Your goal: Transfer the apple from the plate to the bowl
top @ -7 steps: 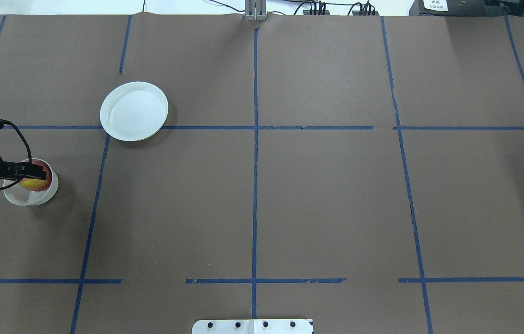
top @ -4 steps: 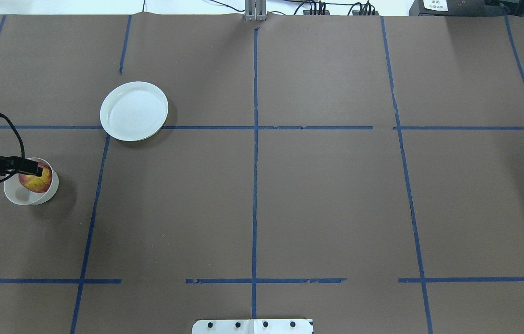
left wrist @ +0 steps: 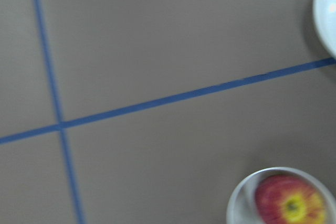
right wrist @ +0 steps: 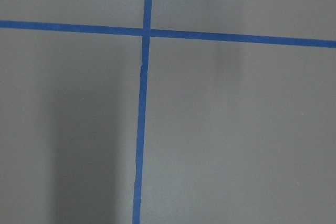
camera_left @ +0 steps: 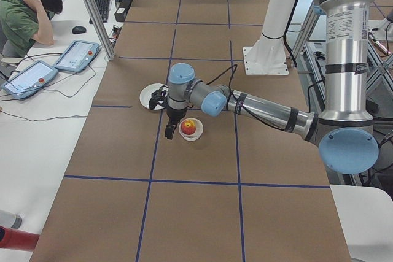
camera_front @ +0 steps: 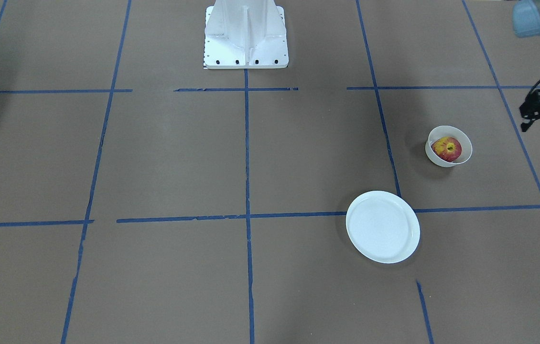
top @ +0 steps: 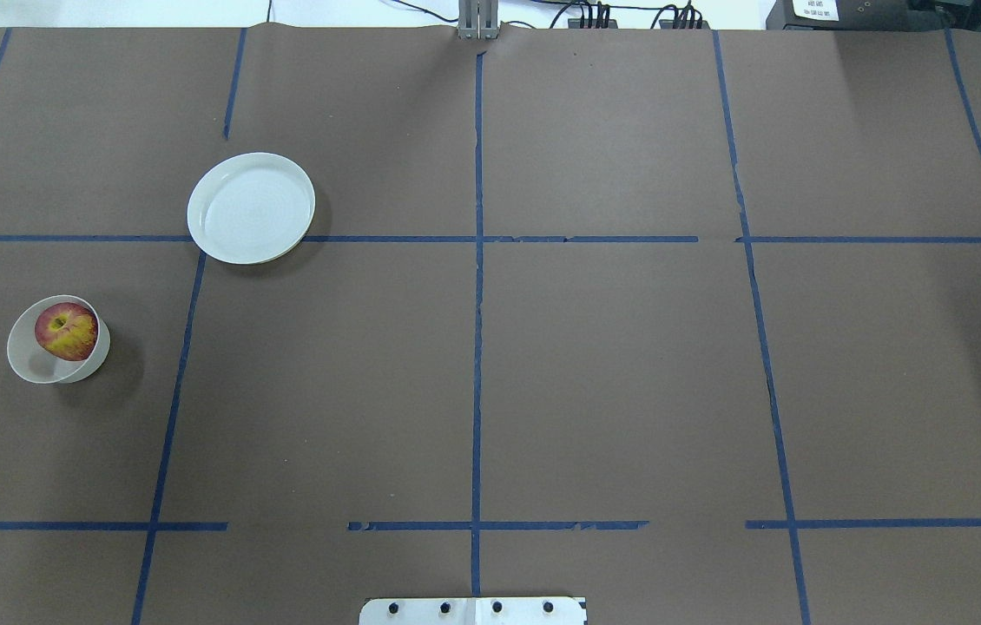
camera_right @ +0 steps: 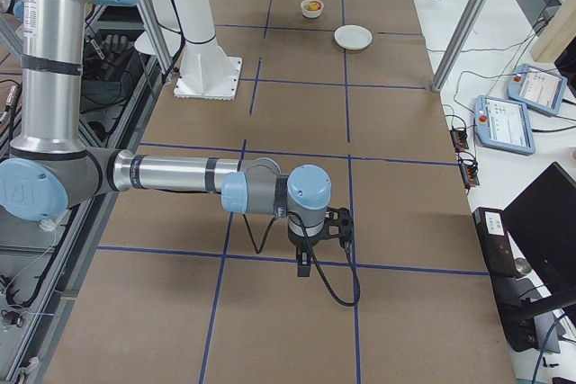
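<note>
Since the apple (top: 66, 331) sits in the bowl (top: 29, 370) and the plate (top: 251, 208) is bare, I'd call this basically done, with my left gripper (camera_left: 168, 129) hanging beside the bowl, off the apple and fully open, though I can't tell how open the right gripper (camera_right: 306, 263) is.

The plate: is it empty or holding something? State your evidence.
Empty. The plate shows only bare white surface; the apple sits in the separate bowl.

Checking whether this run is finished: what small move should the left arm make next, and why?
Probably lift the left pincer away and park it: the apple already sits in the bowl and the plate is bare, so nothing seems left to carry.
</note>
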Robot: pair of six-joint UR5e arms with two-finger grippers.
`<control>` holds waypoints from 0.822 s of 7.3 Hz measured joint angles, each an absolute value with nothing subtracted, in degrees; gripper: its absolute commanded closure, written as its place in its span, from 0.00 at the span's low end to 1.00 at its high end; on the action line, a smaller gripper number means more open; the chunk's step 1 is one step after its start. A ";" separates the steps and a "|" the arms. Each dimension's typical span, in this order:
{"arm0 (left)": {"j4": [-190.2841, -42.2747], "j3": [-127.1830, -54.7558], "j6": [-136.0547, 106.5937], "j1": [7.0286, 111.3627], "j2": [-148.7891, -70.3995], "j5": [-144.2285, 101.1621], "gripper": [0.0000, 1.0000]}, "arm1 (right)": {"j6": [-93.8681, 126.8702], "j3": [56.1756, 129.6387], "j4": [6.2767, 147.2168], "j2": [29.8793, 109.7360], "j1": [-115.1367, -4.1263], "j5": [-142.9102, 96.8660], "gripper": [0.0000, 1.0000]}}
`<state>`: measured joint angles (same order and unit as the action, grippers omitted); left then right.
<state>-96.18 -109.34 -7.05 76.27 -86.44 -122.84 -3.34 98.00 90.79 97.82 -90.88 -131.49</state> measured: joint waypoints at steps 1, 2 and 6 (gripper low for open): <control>-89.60 -108.70 0.68 82.08 -87.72 -123.16 0.00 | -3.34 98.00 90.79 97.82 -90.88 -131.48 0.00; -84.89 -107.38 4.52 86.34 -88.26 -125.23 0.00 | -3.34 98.00 90.79 97.82 -90.88 -131.48 0.00; -82.23 -102.52 6.81 89.77 -85.18 -137.17 0.00 | -3.34 98.00 90.79 97.82 -90.88 -131.48 0.00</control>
<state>-82.23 -102.52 6.81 89.77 -85.18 -137.17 -3.34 98.00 90.79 97.82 -90.88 -131.48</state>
